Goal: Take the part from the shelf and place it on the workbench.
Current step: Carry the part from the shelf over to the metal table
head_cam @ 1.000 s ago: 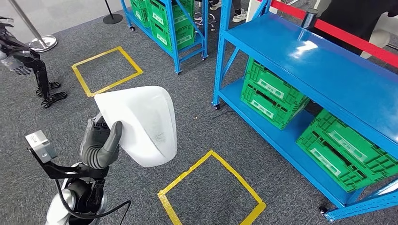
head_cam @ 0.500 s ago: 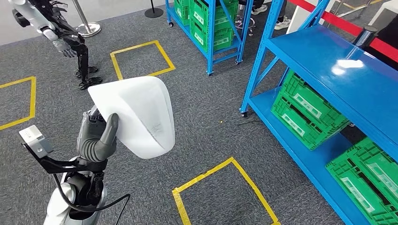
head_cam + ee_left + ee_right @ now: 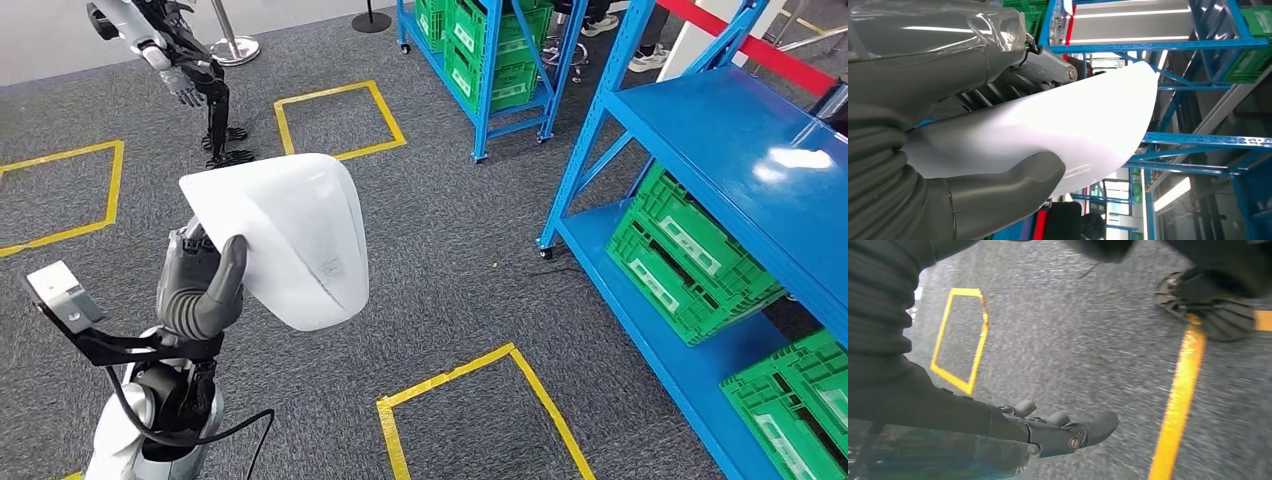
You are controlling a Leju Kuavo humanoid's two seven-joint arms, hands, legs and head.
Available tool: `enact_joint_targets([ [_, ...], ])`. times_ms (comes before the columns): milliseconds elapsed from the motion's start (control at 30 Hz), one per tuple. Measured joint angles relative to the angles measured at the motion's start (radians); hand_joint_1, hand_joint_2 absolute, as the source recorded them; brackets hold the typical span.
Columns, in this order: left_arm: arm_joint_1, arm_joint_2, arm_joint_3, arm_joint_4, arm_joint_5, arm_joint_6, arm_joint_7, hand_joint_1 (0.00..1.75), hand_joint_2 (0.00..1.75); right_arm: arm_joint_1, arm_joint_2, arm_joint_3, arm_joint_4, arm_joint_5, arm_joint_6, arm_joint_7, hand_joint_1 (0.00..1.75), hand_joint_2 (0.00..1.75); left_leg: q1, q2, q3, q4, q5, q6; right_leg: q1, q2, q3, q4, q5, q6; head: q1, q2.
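The left hand (image 3: 200,285) pinches the curved white plastic shell part (image 3: 285,235) by one edge, left of the blue metal shelf (image 3: 740,150); walking jolts could slip it. The right hand (image 3: 1058,430) hangs with fingers loosely extended, holding nothing.

Your left hand (image 3: 943,165) grips the white part (image 3: 1058,130), a smooth curved shell. The thick grey thumb (image 3: 1013,187) presses against one face of it, and the darker fingers (image 3: 993,90) lie along the opposite face, so the part sits pinched between them. Its rounded end reaches well beyond the fingertips, out toward the blue shelf frame (image 3: 1198,140) behind. Past the fingers you can see green crates (image 3: 1248,55) sitting in that frame, and bright strip lights (image 3: 1148,12) run across the background near the fingers' side of the part.
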Motion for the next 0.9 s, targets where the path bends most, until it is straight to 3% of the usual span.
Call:
enact_joint_targets([
  [33,-0.012,0.000,-0.004,0.005,0.001,-0.004,0.002,1.75,1.75,0.000,0.004,-0.010,0.000,-0.009,-0.001,-0.004,0.00,1.75,-0.006,0.006,0.006,-0.013,-0.003,0.006,0.000,-0.009,0.002,-0.002,-0.002,0.003,0.000,0.000],
  [100,-0.024,-0.001,-0.009,0.014,0.002,-0.008,0.006,1.75,1.75,0.000,0.011,-0.029,0.000,-0.020,-0.003,-0.010,0.00,1.75,-0.004,-0.014,0.013,-0.026,0.003,0.013,0.000,-0.021,0.005,-0.004,-0.005,0.011,-0.001,0.000],
  [167,-0.033,-0.003,-0.013,0.020,0.003,-0.009,0.008,1.75,1.75,0.001,0.014,-0.043,0.000,-0.024,-0.004,-0.014,0.00,1.75,0.004,-0.035,0.032,-0.051,0.016,0.022,-0.002,0.010,-0.007,0.027,-0.021,0.014,0.001,0.000],
  [233,-0.042,-0.007,-0.018,0.027,0.005,-0.010,0.009,1.75,1.75,0.005,0.013,-0.054,0.000,-0.027,-0.004,-0.017,0.00,1.75,0.008,-0.057,0.042,-0.063,0.025,0.026,-0.005,0.056,-0.063,0.137,-0.063,0.011,0.005,0.000],
  [300,-0.044,-0.009,-0.023,0.035,0.006,-0.010,0.010,1.75,1.75,0.004,0.011,-0.062,0.000,-0.028,-0.004,-0.018,0.00,1.75,0.009,-0.081,0.042,-0.063,0.024,0.026,-0.008,0.068,-0.131,0.254,-0.097,0.016,0.007,0.000],
  [333,-0.043,-0.009,-0.025,0.039,0.006,-0.010,0.011,1.75,1.75,0.003,0.011,-0.066,0.000,-0.029,-0.004,-0.018,0.00,1.75,0.010,-0.094,0.042,-0.062,0.024,0.025,-0.011,0.068,-0.144,0.270,-0.094,0.024,0.007,0.000],
  [367,-0.043,-0.010,-0.027,0.043,0.006,-0.010,0.011,1.75,1.75,0.002,0.010,-0.069,0.000,-0.028,-0.004,-0.018,0.00,1.75,0.012,-0.108,0.043,-0.060,0.022,0.022,-0.016,0.070,-0.137,0.244,-0.074,0.037,0.007,0.000],
  [433,-0.044,-0.010,-0.030,0.048,0.006,-0.010,0.011,1.75,1.75,0.005,0.009,-0.073,0.000,-0.027,-0.004,-0.017,0.00,1.75,0.018,-0.135,0.043,-0.049,0.015,0.010,-0.028,0.088,-0.081,0.113,-0.012,0.063,0.009,0.000],
  [467,-0.044,-0.010,-0.030,0.049,0.006,-0.010,0.011,1.75,1.75,0.007,0.009,-0.074,0.000,-0.027,-0.004,-0.017,0.00,1.75,0.019,-0.147,0.038,-0.038,0.009,0.001,-0.032,0.098,-0.054,0.055,0.012,0.065,0.010,0.000],
  [533,-0.044,-0.009,-0.030,0.051,0.006,-0.010,0.011,1.75,1.75,0.009,0.010,-0.074,0.000,-0.027,-0.004,-0.016,0.00,1.75,0.020,-0.162,0.028,-0.023,0.001,-0.013,-0.030,0.109,-0.033,0.009,0.029,0.052,0.013,0.000],
  [600,-0.043,-0.008,-0.030,0.052,0.007,-0.010,0.011,1.75,1.75,0.008,0.010,-0.075,0.000,-0.027,-0.004,-0.016,0.00,1.75,0.024,-0.167,0.024,-0.019,-0.001,-0.020,-0.025,0.097,-0.031,0.009,0.030,0.032,0.013,0.000],
  [667,-0.044,-0.007,-0.030,0.052,0.007,-0.010,0.011,1.75,1.75,0.008,0.010,-0.075,0.000,-0.027,-0.004,-0.016,0.00,1.75,0.027,-0.134,0.012,0.010,-0.019,-0.027,-0.024,0.086,-0.026,0.007,0.030,0.020,0.012,0.000],
  [700,-0.045,-0.006,-0.030,0.052,0.007,-0.010,0.011,1.75,1.75,0.008,0.010,-0.075,0.000,-0.027,-0.004,-0.016,0.00,1.75,0.028,-0.110,-0.007,0.052,-0.041,-0.031,-0.023,0.080,-0.024,0.006,0.028,0.014,0.011,0.000],
  [733,-0.046,-0.005,-0.030,0.052,0.007,-0.010,0.011,1.75,1.75,0.009,0.010,-0.076,0.000,-0.027,-0.004,-0.016,0.00,1.75,0.029,-0.086,-0.038,0.113,-0.070,-0.034,-0.020,0.074,-0.022,0.006,0.026,0.010,0.009,0.000],
  [800,-0.045,-0.005,-0.030,0.055,0.007,-0.010,0.011,1.75,1.75,0.012,0.009,-0.076,0.000,-0.027,-0.004,-0.016,0.00,1.75,0.031,-0.069,-0.108,0.241,-0.118,-0.036,-0.013,0.057,-0.021,0.006,0.022,0.003,0.009,0.000],
  [833,-0.044,-0.004,-0.030,0.057,0.007,-0.010,0.011,1.75,1.75,0.012,0.009,-0.076,0.000,-0.027,-0.004,-0.016,0.00,1.75,0.031,-0.066,-0.127,0.269,-0.120,-0.034,-0.010,0.048,-0.021,0.006,0.021,0.001,0.008,0.000],
  [867,-0.044,-0.003,-0.030,0.058,0.007,-0.010,0.011,1.75,1.75,0.013,0.010,-0.076,0.000,-0.027,-0.004,-0.016,0.00,1.75,0.030,-0.065,-0.125,0.258,-0.104,-0.030,-0.008,0.039,-0.019,0.006,0.019,0.000,0.008,0.000],
  [900,-0.044,-0.003,-0.030,0.058,0.007,-0.010,0.011,1.75,1.75,0.013,0.010,-0.076,0.000,-0.027,-0.004,-0.016,0.00,1.75,0.027,-0.061,-0.100,0.208,-0.073,-0.024,-0.006,0.030,-0.016,0.006,0.017,-0.001,0.009,0.000],
])
